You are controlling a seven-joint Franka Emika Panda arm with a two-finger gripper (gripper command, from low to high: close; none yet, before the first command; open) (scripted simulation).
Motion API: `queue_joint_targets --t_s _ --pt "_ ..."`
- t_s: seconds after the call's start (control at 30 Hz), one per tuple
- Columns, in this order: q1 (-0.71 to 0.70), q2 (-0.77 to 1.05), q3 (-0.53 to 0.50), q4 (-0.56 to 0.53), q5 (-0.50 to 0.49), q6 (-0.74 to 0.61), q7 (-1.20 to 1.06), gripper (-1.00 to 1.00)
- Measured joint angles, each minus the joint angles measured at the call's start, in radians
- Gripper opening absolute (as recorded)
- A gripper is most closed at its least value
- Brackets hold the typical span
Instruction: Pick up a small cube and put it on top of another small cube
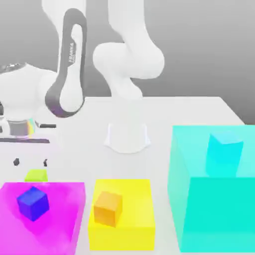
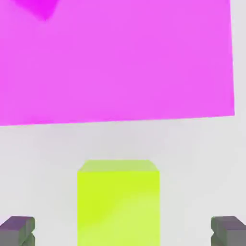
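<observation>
The small lime yellow-green cube [image 1: 36, 175] rests on the white table just behind the magenta block [image 1: 64, 196], at the exterior view's left. My gripper [image 1: 31, 162] hangs open a little above it, one dark fingertip [image 1: 16, 162] on each side. In the hand view the lime cube [image 2: 118, 204] lies midway between the two grey fingertips [image 2: 17, 229], with wide gaps on both sides and nothing held. A blue cube [image 1: 33, 203] sits on the magenta block, an orange cube [image 1: 108, 208] on the yellow block [image 1: 134, 229].
A tall cyan block [image 1: 199, 199] with a cyan cube [image 1: 224, 152] on it stands at the exterior view's right. The arm's white base [image 1: 127, 137] is at the table's middle back. The magenta block's face [image 2: 120, 62] lies just beyond the lime cube.
</observation>
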State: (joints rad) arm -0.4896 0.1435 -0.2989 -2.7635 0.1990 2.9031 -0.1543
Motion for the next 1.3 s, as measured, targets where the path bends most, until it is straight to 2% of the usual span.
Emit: queue_joint_targets --t_s 0.17,0.2,0.47,0.57,0.73,0.93,1.3 --pt "-0.108 0.130 0.138 0.028 0.134 0.099 -0.104 0.00" --pt "-0.126 0.154 0.161 0.032 0.149 0.118 -0.118 -1.00" --pt "-0.125 0.143 0.157 0.030 0.136 0.108 -0.106 -1.00" --pt "-0.080 0.072 0.097 0.015 0.070 0.055 -0.053 -1.00" --pt "-0.041 -0.056 0.016 -0.015 -0.100 -0.041 0.069 -1.00" --pt "0.009 -0.100 0.006 0.035 -0.197 -0.137 0.353 -1.00" --pt "0.093 -0.134 0.050 0.170 -0.234 -0.304 0.884 -1.00"
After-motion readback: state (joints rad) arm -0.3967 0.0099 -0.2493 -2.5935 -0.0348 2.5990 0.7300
